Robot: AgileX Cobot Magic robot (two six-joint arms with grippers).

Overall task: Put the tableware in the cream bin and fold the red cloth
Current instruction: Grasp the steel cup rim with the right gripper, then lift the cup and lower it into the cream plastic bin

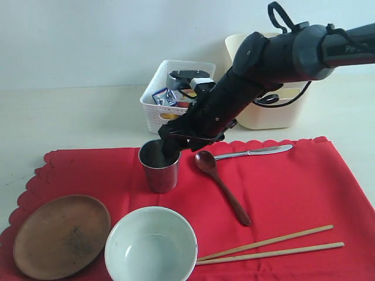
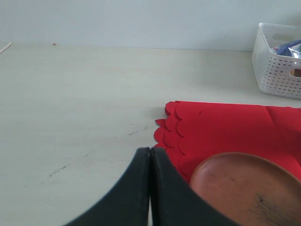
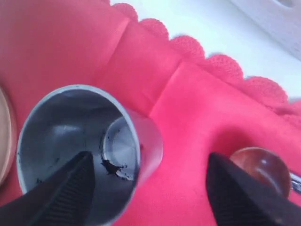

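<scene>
- Right claw point(image 3: 150, 188) stands wide over the cup point(image 1: 159, 170), one finger inside the rim and the other outside, toward the spoon point(image 1: 225, 187); nothing is gripped yet. Left claw point(image 2: 150, 155) is closed on nothing, above bare desk point(image 2: 70, 117) just beside the cloth's corner.
- Cloth point(image 1: 293, 181) lies flat under all the tableware. It is soft and limp, so it looks best taken by a scalloped corner, and only once cleared.
- Bin point(image 1: 281, 114) sits behind the cloth, right of the white basket point(image 1: 158, 111), partly hidden by the arm.
- Plate point(image 1: 61, 234), at the near left corner, is stiff wood and low, and probably needs a pinch at the rim.
- Bowl point(image 1: 176, 234), beside the plate, is likely breakable and smooth; the rim wall is the place to grip.
- Cup, upright mid-cloth, is thin steel, light and slippery. Pinching the wall at the rim seems the intended hold, and a loose squeeze could tip it.
- Spoon, knife point(image 1: 255, 152) and chopsticks point(image 1: 269, 246) lie flat on the right half. They are thin, hard to get under, and likely to roll or slide.
</scene>
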